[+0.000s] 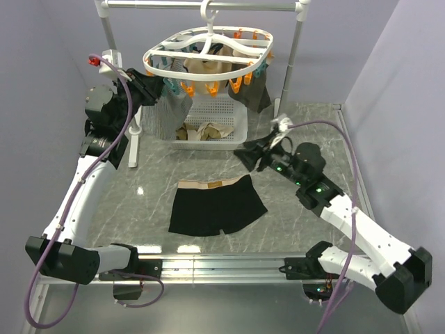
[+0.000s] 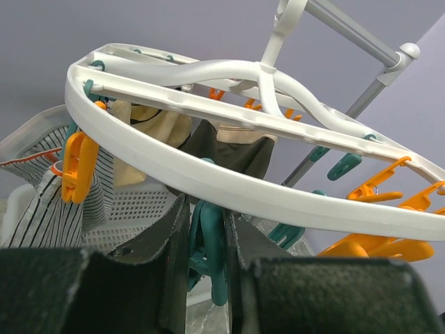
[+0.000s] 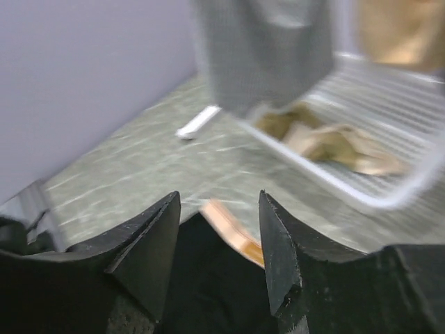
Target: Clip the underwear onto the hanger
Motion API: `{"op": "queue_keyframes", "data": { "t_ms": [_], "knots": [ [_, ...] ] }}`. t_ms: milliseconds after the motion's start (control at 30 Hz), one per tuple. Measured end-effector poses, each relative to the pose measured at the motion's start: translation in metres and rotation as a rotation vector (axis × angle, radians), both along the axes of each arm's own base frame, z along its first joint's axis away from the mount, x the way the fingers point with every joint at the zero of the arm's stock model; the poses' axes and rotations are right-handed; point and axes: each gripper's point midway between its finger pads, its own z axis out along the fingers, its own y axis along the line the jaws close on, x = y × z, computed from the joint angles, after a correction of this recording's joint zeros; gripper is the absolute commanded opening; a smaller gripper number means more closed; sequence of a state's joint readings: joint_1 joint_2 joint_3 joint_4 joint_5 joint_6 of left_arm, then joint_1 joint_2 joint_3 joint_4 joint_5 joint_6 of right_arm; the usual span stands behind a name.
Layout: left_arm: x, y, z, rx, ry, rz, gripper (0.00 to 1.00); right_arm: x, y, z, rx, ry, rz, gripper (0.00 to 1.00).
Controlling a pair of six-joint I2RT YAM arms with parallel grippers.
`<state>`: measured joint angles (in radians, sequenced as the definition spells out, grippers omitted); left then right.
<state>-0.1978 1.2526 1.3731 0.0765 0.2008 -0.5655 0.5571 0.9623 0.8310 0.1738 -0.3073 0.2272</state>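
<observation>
We see the marble table (image 1: 313, 139), and the hanger (image 1: 161, 69) hangs from the rail (image 1: 174, 5) above its far side. The underwear (image 1: 215, 205) lies flat at mid-table with its waistband to the far side, unclipped. Our right gripper (image 1: 249, 154) hovers over its far right corner, fingers apart. Our left gripper (image 2: 207, 209) pinches a teal clothespin (image 2: 208, 243) under the hanger's rim.

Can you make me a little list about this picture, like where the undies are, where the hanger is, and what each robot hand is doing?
underwear: lying flat on the table, not clipped yet
hanger: hooked on the rail, other clothes clipped on
left end effector: up at the hanger, fingers seemingly pinching a teal clothespin
right end effector: open, holding nothing, above the table near the underwear's waistband
basket: behind the underwear, beige clothes inside
</observation>
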Motion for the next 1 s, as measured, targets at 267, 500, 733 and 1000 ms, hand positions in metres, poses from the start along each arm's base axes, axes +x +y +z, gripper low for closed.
{"op": "queue_keyframes", "data": {
  "t_ms": [267, 500, 733, 1000],
  "knots": [
    [-0.007, -0.015, -0.003, -0.009, 0.028, 0.029, 0.00, -0.004, 0.083, 0.012, -0.012, -0.072, 0.080, 0.49],
    [-0.017, -0.031, -0.014, -0.008, 0.083, 0.048, 0.00, 0.023, 0.130, 0.049, 0.034, -0.207, 0.020, 0.45],
    [-0.019, -0.030, -0.015, -0.016, 0.098, 0.058, 0.00, 0.041, 0.149, 0.086, 0.110, -0.286, -0.002, 0.44],
    [-0.022, -0.031, -0.013, -0.021, 0.094, 0.057, 0.00, 0.049, 0.165, 0.074, 0.098, -0.306, 0.020, 0.45]
  ]
}}
